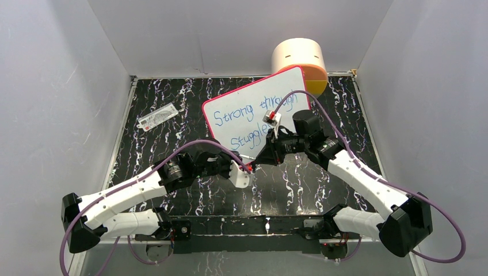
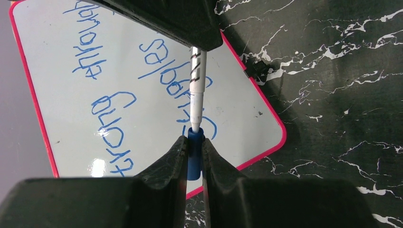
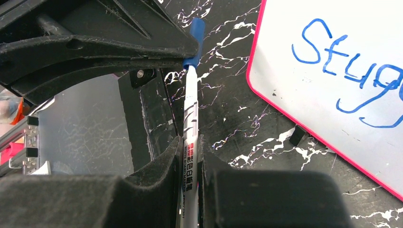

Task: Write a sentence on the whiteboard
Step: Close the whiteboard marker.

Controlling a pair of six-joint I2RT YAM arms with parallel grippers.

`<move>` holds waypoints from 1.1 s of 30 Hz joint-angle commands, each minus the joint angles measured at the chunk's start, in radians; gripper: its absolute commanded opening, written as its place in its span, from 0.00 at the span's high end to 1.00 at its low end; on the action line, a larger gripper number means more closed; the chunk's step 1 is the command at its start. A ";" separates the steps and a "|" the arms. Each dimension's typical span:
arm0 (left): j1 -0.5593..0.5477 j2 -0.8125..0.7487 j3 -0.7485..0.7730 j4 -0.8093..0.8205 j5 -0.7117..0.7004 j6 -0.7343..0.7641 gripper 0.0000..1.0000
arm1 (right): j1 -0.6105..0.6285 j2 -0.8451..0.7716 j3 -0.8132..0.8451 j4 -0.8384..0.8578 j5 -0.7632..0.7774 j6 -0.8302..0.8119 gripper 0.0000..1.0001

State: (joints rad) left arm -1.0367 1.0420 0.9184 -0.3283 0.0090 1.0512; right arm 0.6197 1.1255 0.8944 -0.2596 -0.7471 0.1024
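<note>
White shells on the long links of the left arm (image 1: pixel 124 192) and the right arm (image 1: pixel 368 184), black housings at the joints. One purple cable (image 1: pixel 299 91) along each, in loose loops. Matte black fingers (image 2: pixel 166 161), grainy, ridged on the inner edge. Black base rail (image 1: pixel 253 227), shared by both.

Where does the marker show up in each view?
Left wrist: centre, marker barrel rising from its blue cap, pinched in the left gripper.
Right wrist: centre, barrel in the right gripper, cap at top.
Top external: faint white line between both grippers, below the whiteboard.
Shared landmark: word "Stuggles".
</note>
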 commanded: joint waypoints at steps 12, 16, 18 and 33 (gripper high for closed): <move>-0.027 0.043 0.090 -0.071 0.064 0.021 1.00 | 0.014 0.036 0.049 0.091 -0.009 0.007 1.00; -0.032 0.048 0.096 -0.072 0.091 0.014 1.00 | 0.015 0.033 0.036 0.135 -0.013 0.017 1.00; -0.035 0.045 0.103 -0.070 0.114 0.006 1.00 | 0.015 0.040 0.029 0.155 -0.016 0.025 1.00; -0.060 0.037 0.135 -0.034 0.017 -0.048 0.90 | 0.019 0.064 -0.026 0.322 0.068 0.033 1.00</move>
State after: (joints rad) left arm -1.0630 1.1038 1.0019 -0.4217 0.0120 1.0454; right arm 0.6373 1.1973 0.8692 -0.0971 -0.7769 0.1471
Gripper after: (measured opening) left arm 0.107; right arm 0.208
